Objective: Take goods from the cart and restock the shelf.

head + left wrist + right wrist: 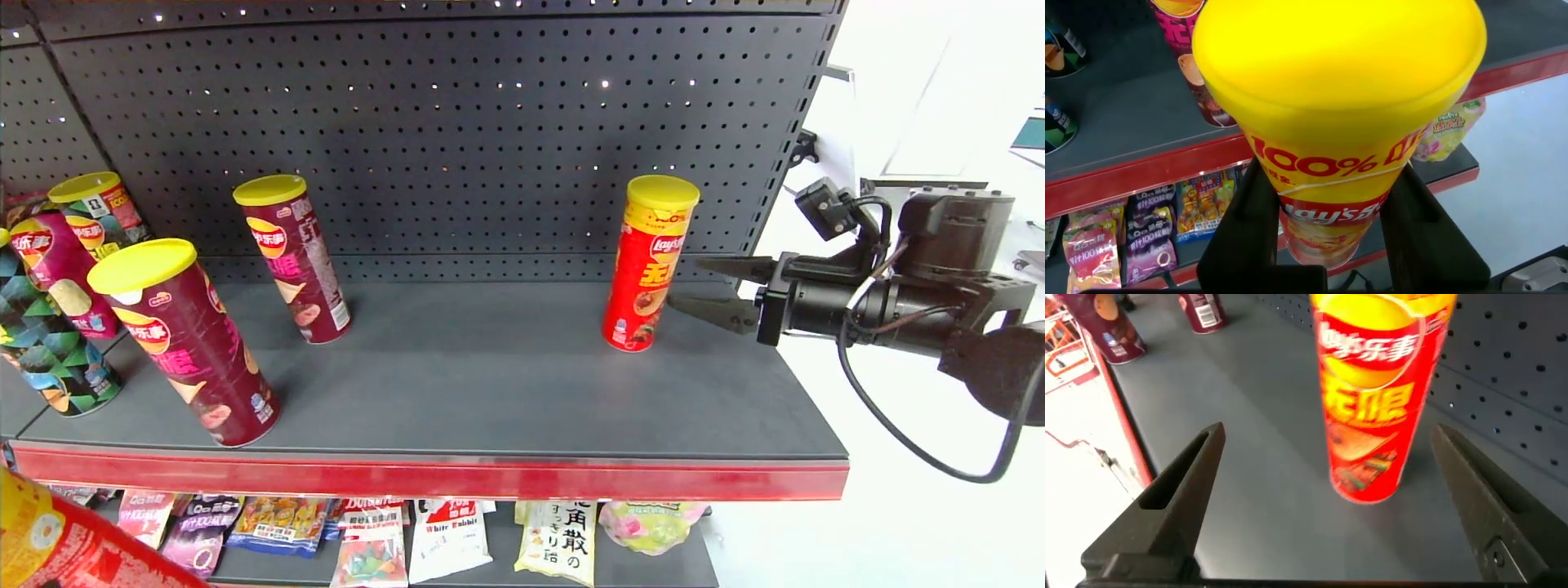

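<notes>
Red can [649,265]: upright on shelf [490,392], toward its right end.
Right hand [690,283]: released, fingers spread, just beside red can.
Left hand [1331,196]: grasping yellow-lidded can [1339,82], in front of shelf.

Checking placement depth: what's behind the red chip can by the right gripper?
Bare shelf, then the perforated back panel. No other goods there; the patch directly behind the red chip can is hidden.
</notes>
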